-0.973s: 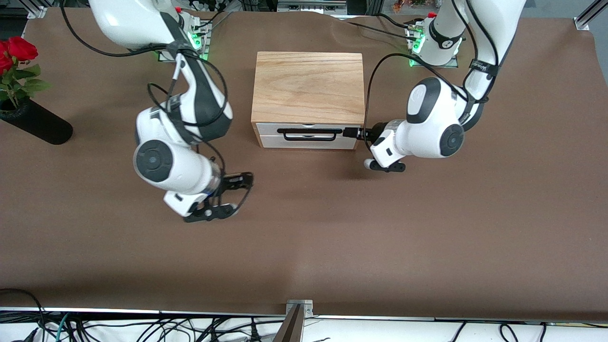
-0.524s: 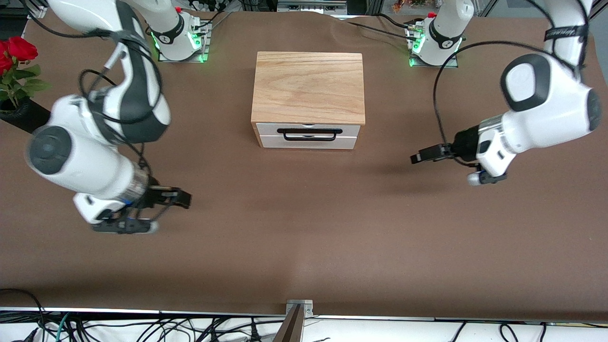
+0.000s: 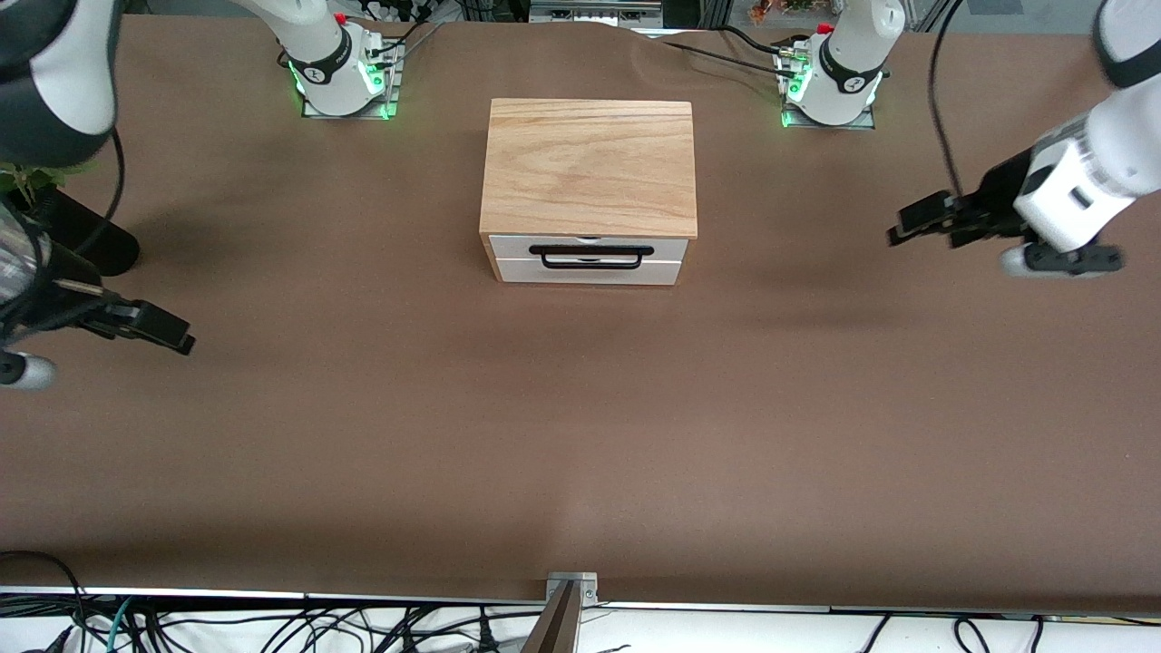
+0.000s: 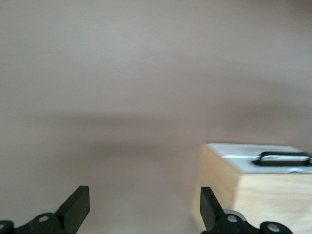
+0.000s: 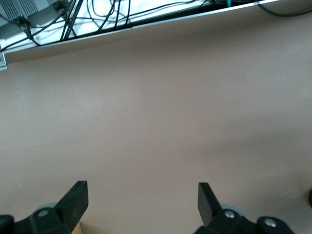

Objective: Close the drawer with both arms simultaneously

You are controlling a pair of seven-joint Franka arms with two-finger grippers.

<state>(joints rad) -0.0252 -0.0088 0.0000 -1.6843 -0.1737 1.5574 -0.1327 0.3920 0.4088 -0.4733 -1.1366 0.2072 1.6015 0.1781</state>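
Note:
The drawer [image 3: 588, 269] sits pushed in flush with its wooden box [image 3: 590, 168]; its white front and black wire handle [image 3: 591, 257] face the front camera. My left gripper [image 3: 914, 224] is open and empty, in the air over the bare table toward the left arm's end, well away from the box. Its wrist view [image 4: 145, 209] shows the fingers wide apart, with the box [image 4: 263, 200] and the handle [image 4: 282, 158] beside them. My right gripper [image 3: 168, 334] is open and empty over the table toward the right arm's end; its wrist view [image 5: 143, 204] shows only bare mat between the fingers.
A black vase [image 3: 86, 243] lies at the right arm's end, partly covered by the right arm. The arm bases [image 3: 340, 77] [image 3: 830, 86] glow green by the box. Cables [image 5: 97, 17] hang past the table's front edge.
Both arms have swung away from the drawer toward their own ends of the table. The left gripper was at the drawer front's edge one second ago. The drawer has stayed shut.

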